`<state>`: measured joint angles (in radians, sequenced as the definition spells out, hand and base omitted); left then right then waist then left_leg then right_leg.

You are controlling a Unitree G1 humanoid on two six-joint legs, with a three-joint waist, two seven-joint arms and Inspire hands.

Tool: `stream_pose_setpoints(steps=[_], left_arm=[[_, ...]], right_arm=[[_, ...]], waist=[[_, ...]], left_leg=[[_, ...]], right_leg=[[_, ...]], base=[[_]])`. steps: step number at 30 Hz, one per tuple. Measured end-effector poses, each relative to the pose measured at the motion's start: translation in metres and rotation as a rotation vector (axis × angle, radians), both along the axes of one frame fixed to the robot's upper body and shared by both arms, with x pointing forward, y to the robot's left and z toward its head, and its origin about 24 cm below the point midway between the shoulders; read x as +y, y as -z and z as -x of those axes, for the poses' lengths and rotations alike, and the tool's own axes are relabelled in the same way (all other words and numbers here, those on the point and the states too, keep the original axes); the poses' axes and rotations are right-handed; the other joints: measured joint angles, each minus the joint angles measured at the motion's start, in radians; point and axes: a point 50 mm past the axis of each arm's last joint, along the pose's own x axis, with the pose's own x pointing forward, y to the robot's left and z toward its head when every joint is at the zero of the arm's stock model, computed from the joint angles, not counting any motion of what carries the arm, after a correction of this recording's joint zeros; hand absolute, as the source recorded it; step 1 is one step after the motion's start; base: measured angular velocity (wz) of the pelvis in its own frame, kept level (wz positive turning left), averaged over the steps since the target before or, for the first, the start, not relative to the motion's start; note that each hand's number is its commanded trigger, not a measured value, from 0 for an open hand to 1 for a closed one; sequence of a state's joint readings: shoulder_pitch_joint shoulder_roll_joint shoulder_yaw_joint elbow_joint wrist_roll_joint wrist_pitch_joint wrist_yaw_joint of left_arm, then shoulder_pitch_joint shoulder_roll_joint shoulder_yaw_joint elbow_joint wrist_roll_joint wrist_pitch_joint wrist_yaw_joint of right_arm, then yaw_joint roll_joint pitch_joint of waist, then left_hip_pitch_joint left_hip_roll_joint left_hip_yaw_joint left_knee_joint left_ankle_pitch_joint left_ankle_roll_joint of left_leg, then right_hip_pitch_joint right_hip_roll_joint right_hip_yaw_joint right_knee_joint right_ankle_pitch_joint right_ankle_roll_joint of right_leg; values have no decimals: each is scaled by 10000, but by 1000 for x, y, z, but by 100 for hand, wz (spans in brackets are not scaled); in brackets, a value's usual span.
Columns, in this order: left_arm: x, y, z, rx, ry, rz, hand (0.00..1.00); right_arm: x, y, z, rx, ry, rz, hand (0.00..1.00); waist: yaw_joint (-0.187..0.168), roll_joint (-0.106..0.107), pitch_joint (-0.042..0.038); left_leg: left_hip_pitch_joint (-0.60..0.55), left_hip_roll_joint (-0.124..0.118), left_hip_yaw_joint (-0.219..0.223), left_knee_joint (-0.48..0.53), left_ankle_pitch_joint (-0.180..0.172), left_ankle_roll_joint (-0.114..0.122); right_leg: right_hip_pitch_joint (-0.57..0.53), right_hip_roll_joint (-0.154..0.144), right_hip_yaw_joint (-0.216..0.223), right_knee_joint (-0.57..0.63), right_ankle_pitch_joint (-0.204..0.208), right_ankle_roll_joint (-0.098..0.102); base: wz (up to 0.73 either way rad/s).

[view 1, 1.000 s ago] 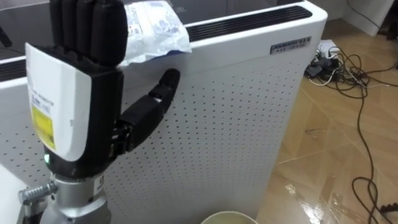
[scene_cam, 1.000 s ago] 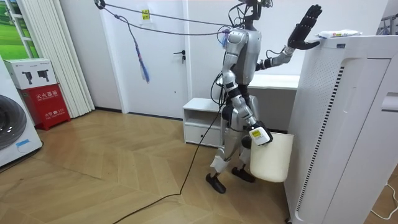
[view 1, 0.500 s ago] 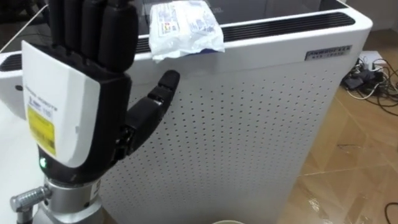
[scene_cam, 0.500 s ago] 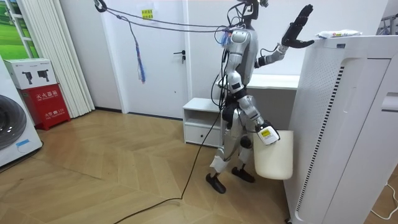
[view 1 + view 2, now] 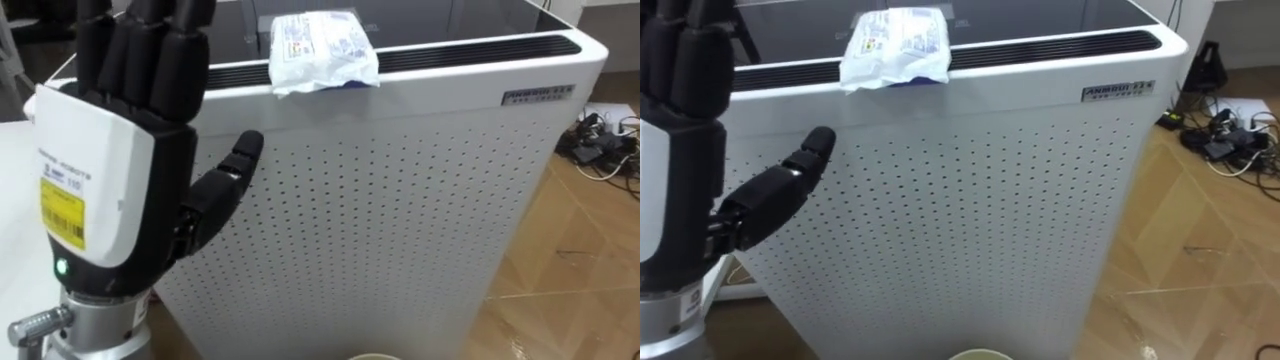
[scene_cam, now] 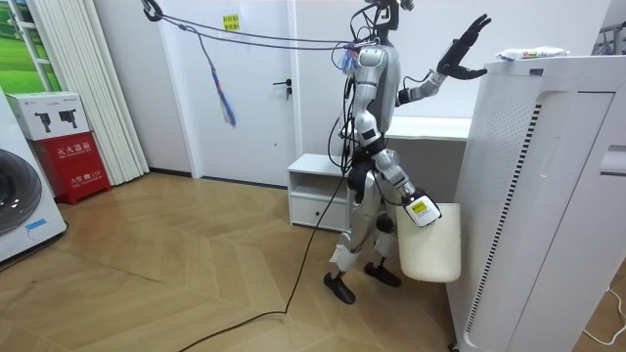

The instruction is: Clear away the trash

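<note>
The crumpled white plastic wrapper with blue print [image 5: 325, 48] could be knocked backwards or to the floor by a clumsy swipe, since it lies slightly overhanging the top front edge of the tall white perforated appliance [image 5: 400, 200] and looks light and slippery. The left hand [image 5: 110, 190] hovers apart from it, fingers straight and spread. The right hand [image 6: 419, 209] hangs low at the cream plastic bin [image 6: 430, 249]; it holds the bin.
</note>
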<state>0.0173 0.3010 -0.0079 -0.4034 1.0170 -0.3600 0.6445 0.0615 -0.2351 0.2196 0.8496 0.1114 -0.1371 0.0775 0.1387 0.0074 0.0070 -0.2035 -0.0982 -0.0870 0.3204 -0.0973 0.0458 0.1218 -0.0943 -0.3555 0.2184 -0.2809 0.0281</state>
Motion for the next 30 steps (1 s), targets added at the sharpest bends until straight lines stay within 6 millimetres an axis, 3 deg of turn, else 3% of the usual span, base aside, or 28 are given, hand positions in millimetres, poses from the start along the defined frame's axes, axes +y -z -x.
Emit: stream_pose_setpoints(steps=[15, 30], left_arm=[[-1, 0, 0, 44, 41, -11, 0], [-5, -6, -4, 135, 117, -242, 0]], right_arm=[[-1, 1, 3, 97, -57, -105, 100], [2, 0, 2, 71, -419, -200, 100]], waist=[[-505, 59, -3], [-603, 56, -5]], left_leg=[[85, -11, 51, -108, 10, -3], [207, -9, 196, -224, 10, -2]], right_leg=[[23, -23, 84, -13, 0, 0], [90, -53, 228, -116, 6, 3]], base=[[-1], [-3]])
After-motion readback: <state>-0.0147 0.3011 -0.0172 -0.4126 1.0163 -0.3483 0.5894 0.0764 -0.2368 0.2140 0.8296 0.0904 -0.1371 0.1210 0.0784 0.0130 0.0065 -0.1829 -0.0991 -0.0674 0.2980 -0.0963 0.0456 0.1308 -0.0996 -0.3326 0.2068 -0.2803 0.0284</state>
